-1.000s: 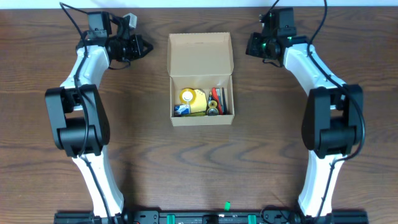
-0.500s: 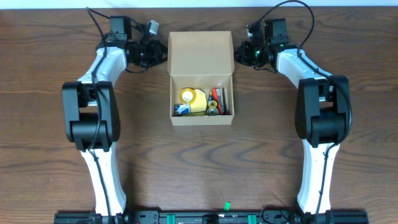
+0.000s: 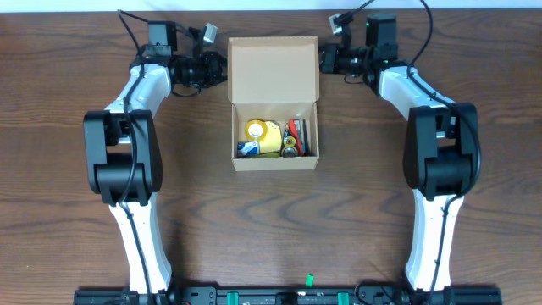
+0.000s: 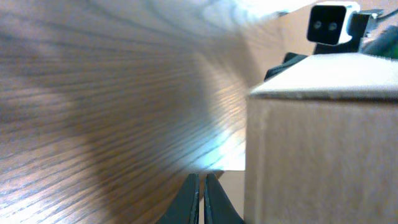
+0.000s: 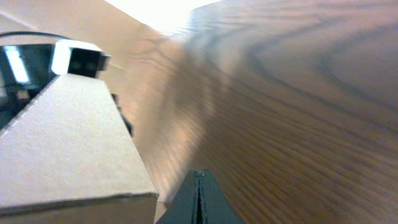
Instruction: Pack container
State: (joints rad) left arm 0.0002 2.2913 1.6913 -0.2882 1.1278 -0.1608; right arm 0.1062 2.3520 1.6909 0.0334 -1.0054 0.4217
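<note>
- Overhead: the container (image 3: pixel 273 72) sits on the wooden table (image 3: pixel 271 220) with its lid flap thrown open and lying back behind the box body. A yellow item (image 3: pixel 262 134) lies in the left part of the container and red items (image 3: pixel 294 127) in the right part.
- Overhead: the left gripper (image 3: pixel 220 70) is just beside the left edge of the container's open flap, and the right gripper (image 3: pixel 325 59) is just beside the flap's right edge. From this height I cannot tell whether either one touches the cardboard.
- Left wrist: the two fingers (image 4: pixel 186 202) are pressed together tip to tip with nothing between them. The container's flap rises close on their right, and the right arm's camera (image 4: pixel 333 25) shows beyond the container's far edge.
- Right wrist: the fingers (image 5: pixel 186 205) meet in a closed wedge and grip nothing. The container's flap lies close on their left, with bare table to the right of it. The left arm's camera (image 5: pixel 78 59) shows past the container.
</note>
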